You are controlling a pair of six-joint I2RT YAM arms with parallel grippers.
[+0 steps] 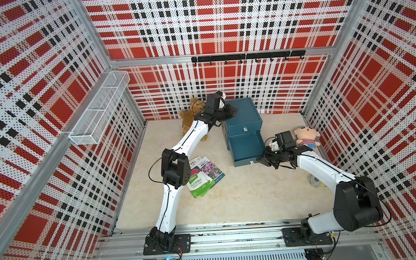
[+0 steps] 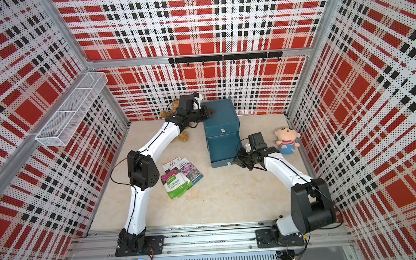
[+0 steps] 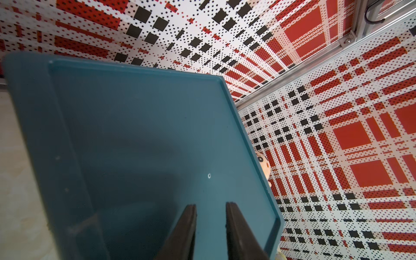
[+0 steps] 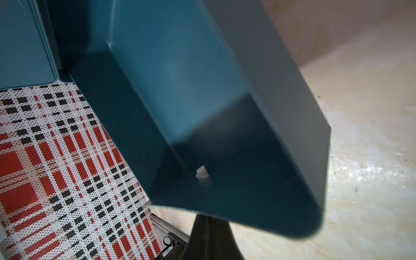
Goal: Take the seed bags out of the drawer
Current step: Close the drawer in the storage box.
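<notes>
Black tapered left end effector (image 3: pixel 211 204); glossy flat seed bags (image 1: pixel 205 177), perhaps four.

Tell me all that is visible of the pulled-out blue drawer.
The drawer is teal, smooth and matte, with thin upright walls. It is the lower one of a small cabinet, pulled well out over the table, and its inside looks empty. A small white tab sits on its front panel. The shut right end effector is at its front corner; contact is unclear.

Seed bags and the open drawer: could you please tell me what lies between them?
Nothing: only a bare strip of tabletop separates the seed bags from the drawer, as both top views show.
</notes>
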